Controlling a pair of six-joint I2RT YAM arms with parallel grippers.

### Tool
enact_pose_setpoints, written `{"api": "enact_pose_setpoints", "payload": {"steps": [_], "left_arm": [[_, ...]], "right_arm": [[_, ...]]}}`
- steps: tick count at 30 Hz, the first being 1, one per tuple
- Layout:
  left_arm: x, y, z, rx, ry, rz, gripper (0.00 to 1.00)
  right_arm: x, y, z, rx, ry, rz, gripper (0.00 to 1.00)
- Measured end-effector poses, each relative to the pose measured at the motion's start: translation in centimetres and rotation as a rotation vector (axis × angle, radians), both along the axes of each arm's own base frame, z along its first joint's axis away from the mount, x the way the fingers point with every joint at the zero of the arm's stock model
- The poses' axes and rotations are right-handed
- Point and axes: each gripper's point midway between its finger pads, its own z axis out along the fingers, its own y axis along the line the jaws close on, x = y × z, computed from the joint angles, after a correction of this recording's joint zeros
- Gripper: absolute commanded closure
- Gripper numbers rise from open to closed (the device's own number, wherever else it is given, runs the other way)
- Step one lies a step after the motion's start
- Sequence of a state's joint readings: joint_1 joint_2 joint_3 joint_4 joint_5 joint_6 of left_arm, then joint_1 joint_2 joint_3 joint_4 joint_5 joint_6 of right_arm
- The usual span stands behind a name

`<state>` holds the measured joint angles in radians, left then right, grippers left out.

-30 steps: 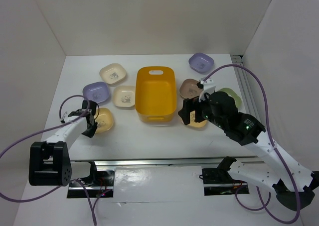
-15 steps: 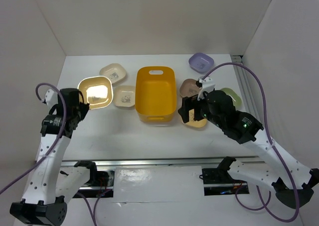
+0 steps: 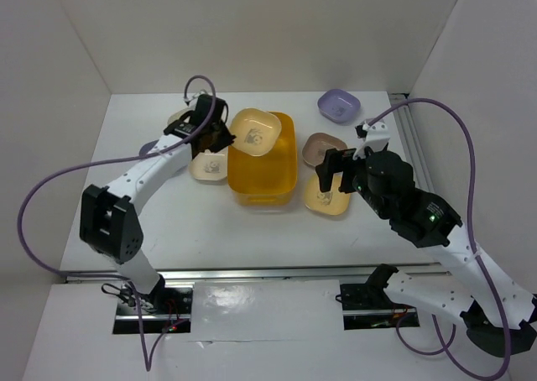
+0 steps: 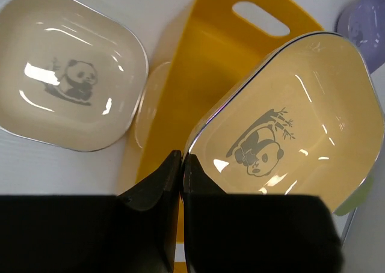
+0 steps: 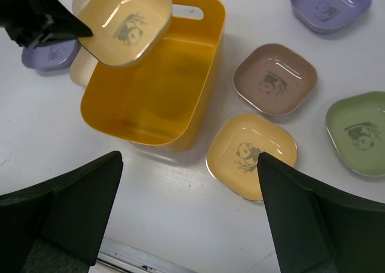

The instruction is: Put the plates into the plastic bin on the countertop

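Now my left gripper is pinched tight on the rim of a yellow plate, holding it tilted above the far-left corner of the plastic bin, while my right gripper hangs spread wide just right of that bin

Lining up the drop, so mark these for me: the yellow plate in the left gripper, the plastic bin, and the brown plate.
yellow plate (image 3: 256, 132): top view, centre print.
plastic bin (image 3: 264, 175): top view, bare floor.
brown plate (image 5: 275, 80): right wrist view, centre print.
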<state>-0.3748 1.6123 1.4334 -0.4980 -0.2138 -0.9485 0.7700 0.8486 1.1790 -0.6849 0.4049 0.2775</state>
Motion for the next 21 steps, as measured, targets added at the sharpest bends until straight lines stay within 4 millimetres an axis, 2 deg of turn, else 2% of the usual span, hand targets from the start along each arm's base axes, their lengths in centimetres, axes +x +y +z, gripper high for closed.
{"api": "enact_pose_setpoints", "payload": {"steps": [3,6,12,16,19,20,21], "left_arm": [[0.9,-2.9,-1.0,0.005,0.025,-0.020,1.00],[1.7,-4.0,-1.6,0.006,0.039,0.015,1.00],[3.1,-4.6,-2.6,0.033,0.074,0.084,1.00],[4.1,-4.9,-4.6,0.054,0.114,0.101,1.00],[3.9,-4.8,-6.5,0.079,0.158,0.103,1.00],[3.7,-4.7,-7.0,0.087,0.172,0.103,0.97],[3.6,-4.7,-7.4,0.092,0.183,0.103,0.89]], "right_arm": [[0.0,-0.4,0.3,0.004,-0.010,-0.020,0.00],[0.1,-0.6,0.3,0.004,-0.011,-0.031,0.00],[0.1,-0.7,0.3,0.004,-0.012,-0.039,0.00],[0.2,-0.9,0.2,0.001,-0.012,-0.048,0.00],[0.2,-0.9,0.3,0.003,-0.013,-0.052,0.00],[0.2,-0.9,0.2,0.003,-0.013,-0.052,0.00],[0.2,-0.9,0.2,0.003,-0.012,-0.052,0.00]]}}
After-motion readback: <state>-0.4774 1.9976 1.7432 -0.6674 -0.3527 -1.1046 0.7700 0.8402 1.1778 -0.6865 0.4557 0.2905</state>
